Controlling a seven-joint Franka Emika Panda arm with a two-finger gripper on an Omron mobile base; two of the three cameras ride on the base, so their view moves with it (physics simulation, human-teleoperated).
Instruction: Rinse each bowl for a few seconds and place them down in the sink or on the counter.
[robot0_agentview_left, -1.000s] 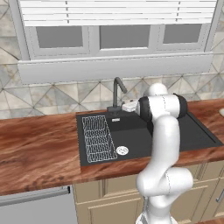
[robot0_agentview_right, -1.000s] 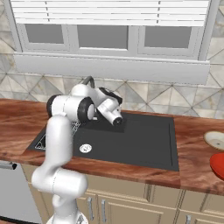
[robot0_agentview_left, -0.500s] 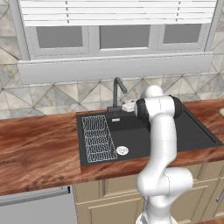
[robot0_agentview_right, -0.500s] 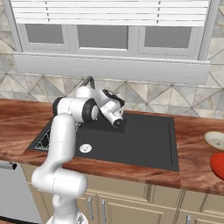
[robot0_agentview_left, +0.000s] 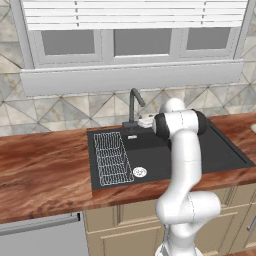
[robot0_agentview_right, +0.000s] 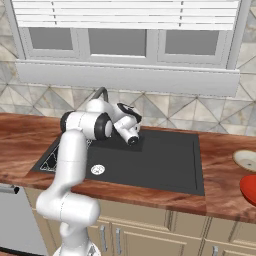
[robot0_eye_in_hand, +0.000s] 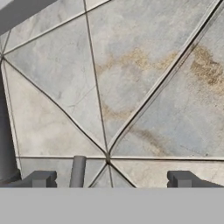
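The desk is glossy red-brown wood grain; the sink is a matte black rectangle with a white wire rack. By the thin dark faucet, the tool is wide open and empty, and could knock it. The bowls, cream and glossy red, sit far right, a long reach.

A window with white blinds sits at 12 o'clock in both base views, a grey sill beneath it. Below runs a tiled backsplash in grey and tan triangles; in the hand view the tiles show dark grout lines. At 7 o'clock in the left base view is a grey dishwasher. Light wood cabinets with metal handles lie at 6 o'clock in the right base view.
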